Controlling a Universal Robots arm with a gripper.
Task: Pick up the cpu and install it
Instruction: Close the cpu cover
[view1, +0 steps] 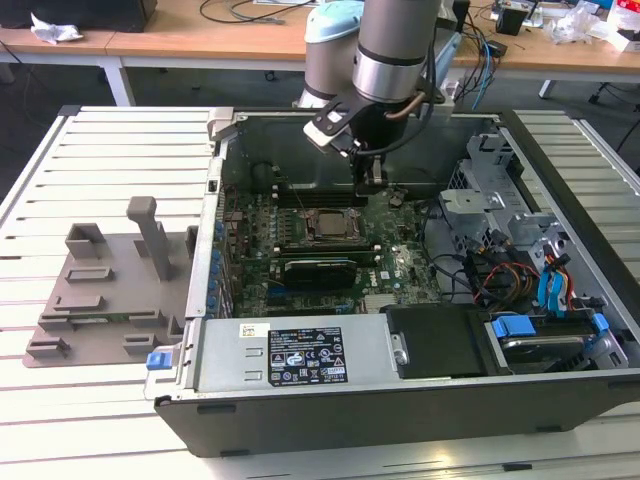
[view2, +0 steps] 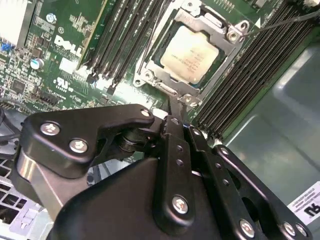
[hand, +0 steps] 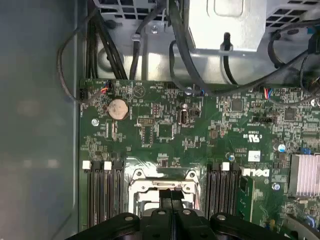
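One cpu (view2: 190, 52) in socket (view2: 150, 67); one tool (view2: 172, 106) nearby, closed, empty.

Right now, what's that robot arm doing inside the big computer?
The robot arm has its gripper down inside the open computer case, just above the green motherboard. The cpu already lies in the metal-framed socket, silver top up. The gripper's fingers are pressed together and seem to hold nothing, their tips close to the socket's edge. A grey holder block sits outside the case, at the exterior view's left.
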